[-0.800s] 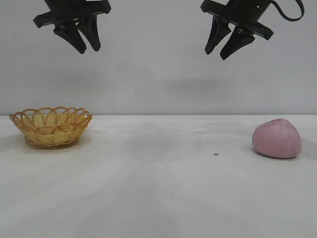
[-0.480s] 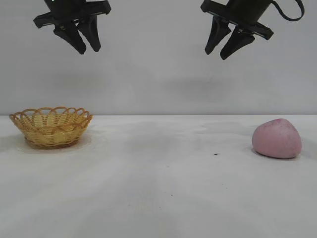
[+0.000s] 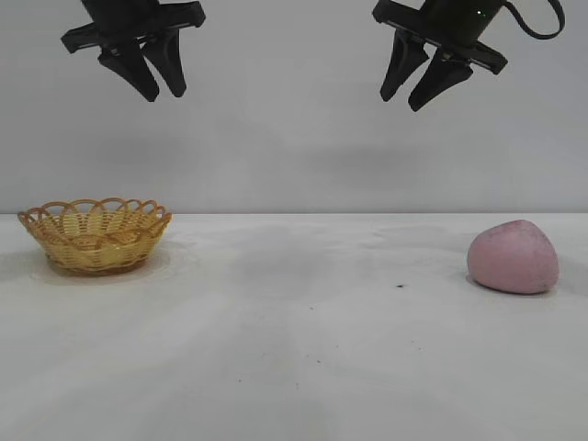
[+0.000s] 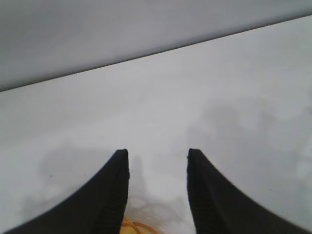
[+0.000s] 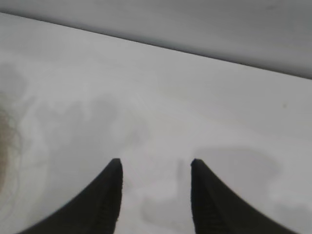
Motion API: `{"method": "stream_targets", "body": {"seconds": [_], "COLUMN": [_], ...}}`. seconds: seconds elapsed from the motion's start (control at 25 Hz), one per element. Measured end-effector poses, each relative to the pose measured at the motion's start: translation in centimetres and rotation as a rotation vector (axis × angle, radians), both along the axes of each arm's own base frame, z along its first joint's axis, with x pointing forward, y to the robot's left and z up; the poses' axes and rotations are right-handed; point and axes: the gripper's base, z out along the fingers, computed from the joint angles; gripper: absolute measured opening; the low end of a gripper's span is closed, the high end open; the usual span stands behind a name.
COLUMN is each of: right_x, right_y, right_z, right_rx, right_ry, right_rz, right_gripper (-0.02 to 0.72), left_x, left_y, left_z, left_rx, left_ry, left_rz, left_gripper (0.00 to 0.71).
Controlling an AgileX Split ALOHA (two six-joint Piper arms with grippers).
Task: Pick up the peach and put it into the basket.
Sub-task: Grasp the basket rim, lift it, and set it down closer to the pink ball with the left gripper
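The pink peach (image 3: 513, 256) lies on the white table at the far right in the exterior view. The yellow wicker basket (image 3: 95, 235) stands at the far left, empty. My left gripper (image 3: 162, 94) hangs high above the basket, open and empty; a bit of the basket's rim (image 4: 139, 226) shows between its fingers in the left wrist view. My right gripper (image 3: 402, 101) hangs high, above and to the left of the peach, open and empty. In the right wrist view the right gripper (image 5: 155, 165) has only bare table below; the peach is out of that view.
The white table (image 3: 294, 349) stretches between basket and peach, with a small dark speck (image 3: 401, 286) left of the peach. A grey wall stands behind.
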Motion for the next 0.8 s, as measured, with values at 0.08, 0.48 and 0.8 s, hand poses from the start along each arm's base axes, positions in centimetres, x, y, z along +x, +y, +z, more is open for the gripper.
{"method": "stream_targets", "body": {"seconds": [0.08,0.48,0.8], "right_x": [-0.1,-2.9,-6.4], "right_y": [-0.2,-3.0,-3.6], "right_z": [-0.3,-2.3,-2.6], "right_rx": [-0.004,-0.037,-0.027], "right_ry": [0.021,0.142,0.101], "right_rz": [0.002,-0.031,-0.025], "right_gripper": [0.323,0.323,0.323], "left_x": [-0.1,-2.8,-4.3], "left_y": [0.1,3.6,8.5], "left_z": [-0.1,-4.0,-5.7], "left_rx": [0.007,0.075,0.167], "left_ry": [0.009,0.142,0.166], "left_rz": [0.004,0.066,0.074], "left_gripper": [0.245,0.245,0.245]}}
